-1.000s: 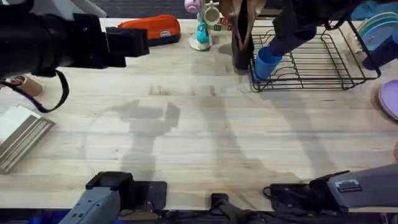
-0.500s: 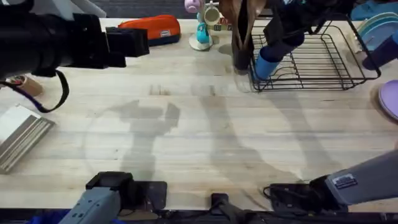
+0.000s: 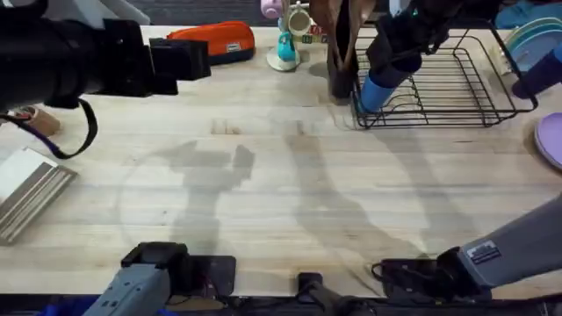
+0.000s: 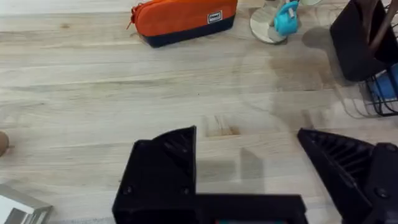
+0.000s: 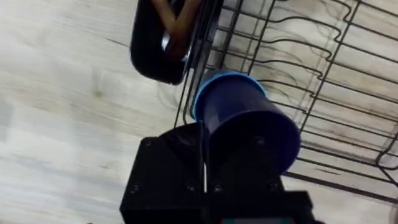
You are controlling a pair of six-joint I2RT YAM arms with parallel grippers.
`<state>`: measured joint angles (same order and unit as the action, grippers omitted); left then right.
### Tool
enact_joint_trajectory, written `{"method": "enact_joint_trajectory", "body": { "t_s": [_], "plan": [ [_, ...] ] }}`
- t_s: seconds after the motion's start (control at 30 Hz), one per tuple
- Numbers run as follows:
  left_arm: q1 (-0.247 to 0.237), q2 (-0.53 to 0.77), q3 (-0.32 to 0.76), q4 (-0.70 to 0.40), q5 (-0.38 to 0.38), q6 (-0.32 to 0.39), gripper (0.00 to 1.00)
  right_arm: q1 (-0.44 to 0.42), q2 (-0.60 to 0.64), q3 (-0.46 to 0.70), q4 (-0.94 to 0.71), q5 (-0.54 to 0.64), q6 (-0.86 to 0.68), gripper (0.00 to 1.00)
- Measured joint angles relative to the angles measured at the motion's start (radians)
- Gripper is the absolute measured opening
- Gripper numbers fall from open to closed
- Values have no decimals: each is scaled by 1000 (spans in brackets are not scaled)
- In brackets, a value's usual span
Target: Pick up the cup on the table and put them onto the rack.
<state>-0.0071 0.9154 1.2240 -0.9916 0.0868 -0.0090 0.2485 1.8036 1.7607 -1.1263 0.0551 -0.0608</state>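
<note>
Cup (image 3: pixel 377 90) — a dark-blue handleless tumbler, lying tilted at the near-left corner of the rack (image 3: pixel 457 83), its open mouth pointing up, away from the rack's floor wires. In the right wrist view the cup's wall is sitting between the fingers, its rim just above the rack (image 5: pixel 323 74) wires at that corner.

Right gripper (image 3: pixel 391 66) — reaching in over the rack's left end, clamped on the cup's thin wall and holding it; the fingers are closed in as far as the cup's wall allows.

Rack — a black wire dish rack, standing on the light wooden table (image 3: pixel 281 193) toward its far right.

Dark utensil holder (image 3: pixel 341 75) — standing just beside the rack's left end, holding brown wooden utensils; it is appearing in the right wrist view (image 5: pixel 163 43) next to the rack's corner.

Teal mug-tree stand (image 3: pixel 284 44) — standing left of the rack, beyond the utensil holder, carrying a pink and a cream mug.

Orange pouch (image 3: pixel 215 41) — lying farther left of the rack, past the mug stand; also seen in the left wrist view (image 4: pixel 183 18).

Left gripper (image 4: pixel 249 180) — hovering well left of the rack above bare table, its fingers spread wide and holding nothing.

Purple plate (image 3: pixel 551 140) — lying right of the rack at the table's edge.
</note>
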Motion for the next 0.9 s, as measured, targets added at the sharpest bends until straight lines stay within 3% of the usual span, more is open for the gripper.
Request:
{"method": "enact_joint_trajectory", "body": {
  "t_s": [0.3,0.57,0.9],
  "plan": [
    [0,0,0,0,0,0,994,0,18,0,-9,0,0,30],
    [0,0,0,0,0,0,993,0,18,0,-8,0,0,191],
    [0,0,0,0,0,0,993,0,18,29,-23,0,0,263]
  ]
}}
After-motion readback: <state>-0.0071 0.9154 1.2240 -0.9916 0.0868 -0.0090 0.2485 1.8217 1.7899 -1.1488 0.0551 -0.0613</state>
